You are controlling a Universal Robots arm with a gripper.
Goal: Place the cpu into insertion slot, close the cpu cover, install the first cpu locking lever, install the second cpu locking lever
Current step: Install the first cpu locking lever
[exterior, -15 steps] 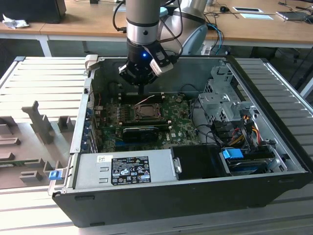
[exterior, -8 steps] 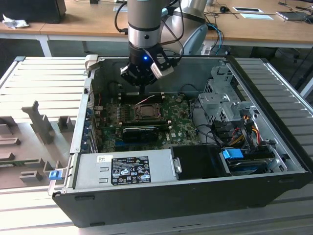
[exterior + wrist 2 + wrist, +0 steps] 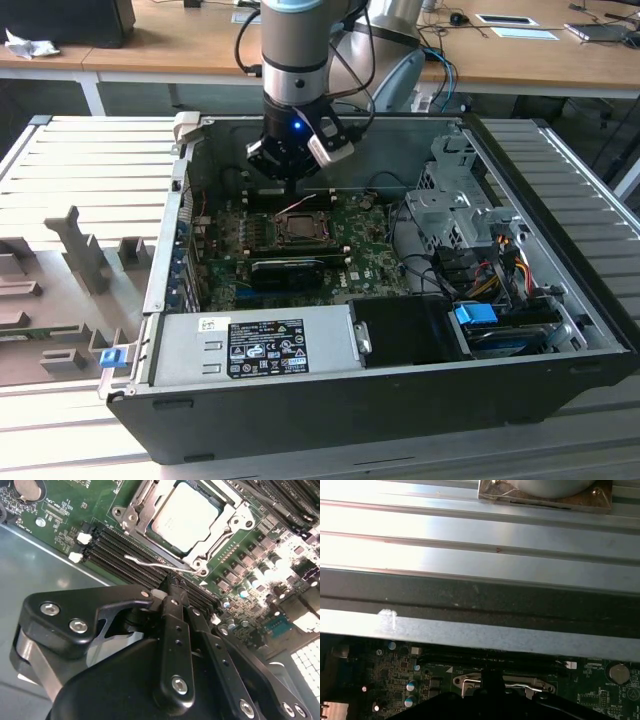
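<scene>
Tool (image 3: 172,586), nearest in the second wrist view: black, with fingers (image 3: 170,630) drawn together as far as can be seen and nothing held between them. Its tip hangs over the black memory slots (image 3: 115,550), just beside a thin silver wire lever (image 3: 160,565) that runs along the near side of the socket. Whether tip and lever touch cannot be told.

Beyond the lever, the cover (image 3: 227,522) lies flat over the slot (image 3: 119,513). The cpu (image 3: 187,511) sits inside, its silver top showing through the cover's square window.

Judged state of the task: cpu placed and cover closed, so two of the four steps look done. The work appears to stand at the lever stage. This lever is not latched, and a second lever cannot be made out.

In the exterior view, the green board (image 3: 370,265) lies in an open case (image 3: 330,410) resting on a slatted metal counter (image 3: 90,170), with the tool above the socket's far side.

Writing: the power supply (image 3: 185,350) at the case's near wall carries a dark label (image 3: 268,347) and a small white sticker (image 3: 213,323). Their print is too small to read.
</scene>
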